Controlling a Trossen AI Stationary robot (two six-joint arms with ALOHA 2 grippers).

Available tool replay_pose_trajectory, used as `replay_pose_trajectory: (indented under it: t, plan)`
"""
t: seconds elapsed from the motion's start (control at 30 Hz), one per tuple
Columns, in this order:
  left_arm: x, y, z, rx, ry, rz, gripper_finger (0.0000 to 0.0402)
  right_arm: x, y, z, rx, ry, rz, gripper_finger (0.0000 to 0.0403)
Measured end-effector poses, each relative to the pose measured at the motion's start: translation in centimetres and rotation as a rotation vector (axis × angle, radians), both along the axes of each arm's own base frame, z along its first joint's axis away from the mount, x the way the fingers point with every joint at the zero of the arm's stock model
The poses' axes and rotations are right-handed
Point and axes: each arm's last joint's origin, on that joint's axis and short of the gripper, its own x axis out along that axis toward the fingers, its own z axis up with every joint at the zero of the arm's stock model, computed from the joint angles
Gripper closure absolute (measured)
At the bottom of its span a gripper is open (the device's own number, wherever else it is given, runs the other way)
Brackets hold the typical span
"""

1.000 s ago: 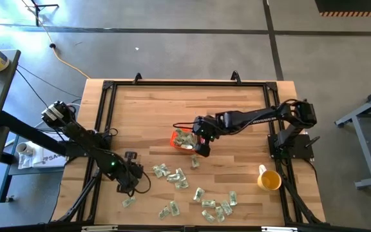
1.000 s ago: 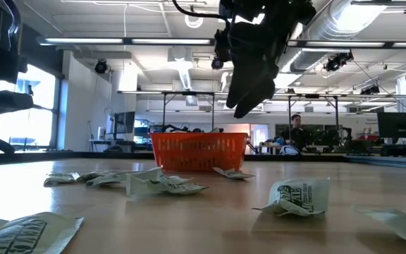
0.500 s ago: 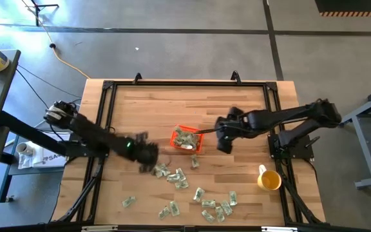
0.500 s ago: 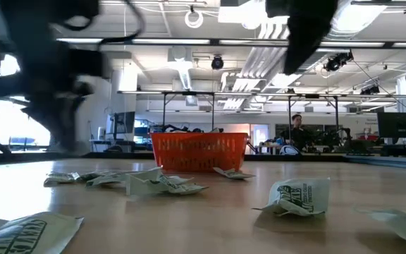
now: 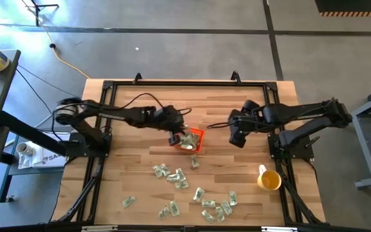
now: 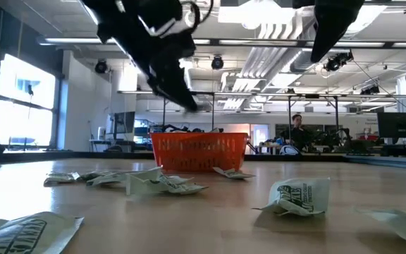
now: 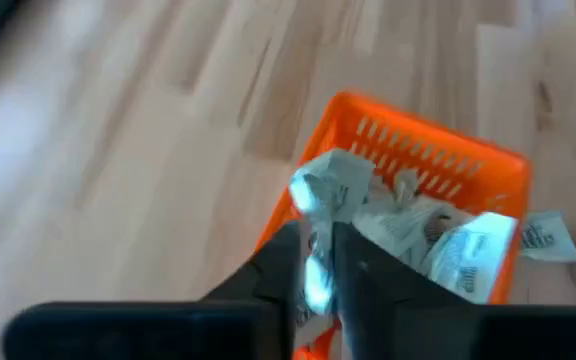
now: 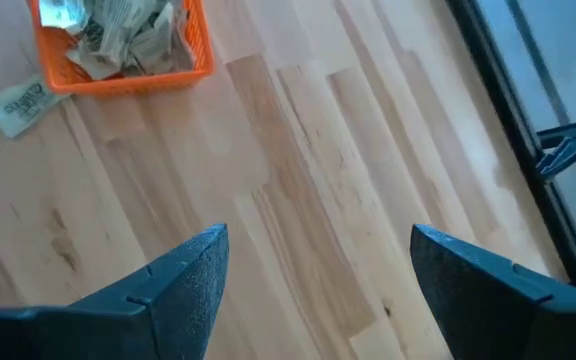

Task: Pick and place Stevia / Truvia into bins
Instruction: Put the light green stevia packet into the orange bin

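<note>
**A:** What was on the left?

**B:** The left arm reached in across the wooden surface (image 5: 140, 151). Its left tool (image 5: 174, 137) hung at the near-left edge of the orange bin (image 5: 199, 134), fingers pinched narrow on one pale sachet (image 7: 318, 285); the left wrist view showed the sachet clamped between them, over the bin's rim.

**A:** And the middle?

**B:** The bin sat near the centre, already holding a heap of sachets (image 7: 423, 225). One stray sachet (image 8: 13, 103) lay on the surface just beside the bin. More loose sachets (image 5: 172, 175) were scattered nearer the front edge, well apart from the bin.

**A:** The right?

**B:** The right tool (image 5: 237, 137) hovered to the right of the bin, apart from it, fingers spread wide and holding nothing. A yellow cup (image 5: 269, 180) stood near the front right corner.

**A:** Which step was that?

**B:** Apparently the placing step. The next move would seem to call for carrying the sachet over the bin's inside and opening the fingers, then going for another loose one.
</note>
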Motion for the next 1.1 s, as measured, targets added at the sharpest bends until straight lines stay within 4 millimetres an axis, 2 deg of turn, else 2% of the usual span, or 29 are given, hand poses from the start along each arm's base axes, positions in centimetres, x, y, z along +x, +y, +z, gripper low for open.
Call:
replay_pose_trajectory:
  t: [0.1, 0.2, 0.33, 0.47, 0.63, 0.83, 0.97, 1.1]
  plan:
    - [0.5, 0.4, -1.8, -0.123, 0.041, 0.076, 0.0273, 0.3, -0.3, -0.4, 0.009, 0.007, 0.001, 0.01]
    - [0.7, -0.1, -2.7, -0.24, 0.059, 0.129, 0.0252, 0.4, -0.6, -1.9, 0.036, 0.021, 0.007, 0.01]
    - [0.4, -1.2, -1.9, -0.472, 0.054, 0.093, 0.0237, 0.2, -0.5, -5.5, 0.248, 0.08, 0.06, 0.01]
    - [-1.1, -2.6, -0.5, -0.624, 0.13, 0.082, 0.0238, -0.9, 1.2, -9.6, 0.437, 0.162, 0.172, 0.01]
    - [-4.4, -5.3, 0.8, -0.498, 0.306, 0.13, 0.0249, -1.9, 4.9, -11.7, 0.43, 0.18, 0.405, 0.01]
    - [-7.6, -8.1, 1.4, -0.29, 0.448, 0.144, 0.0254, -2.0, 10.7, -12.6, 0.312, 0.02, 1.027, 0.01]
    - [-8.3, -9.1, 1.4, -0.222, 0.481, 0.159, 0.0255, -1.0, 13.6, -13.4, 0.304, -0.097, 1.114, 0.01]
    - [-8.4, -9.8, 1.4, -0.216, 0.478, 0.134, 0.0256, 0.3, 16.1, -14.7, 0.39, -0.106, 1.139, 0.01]
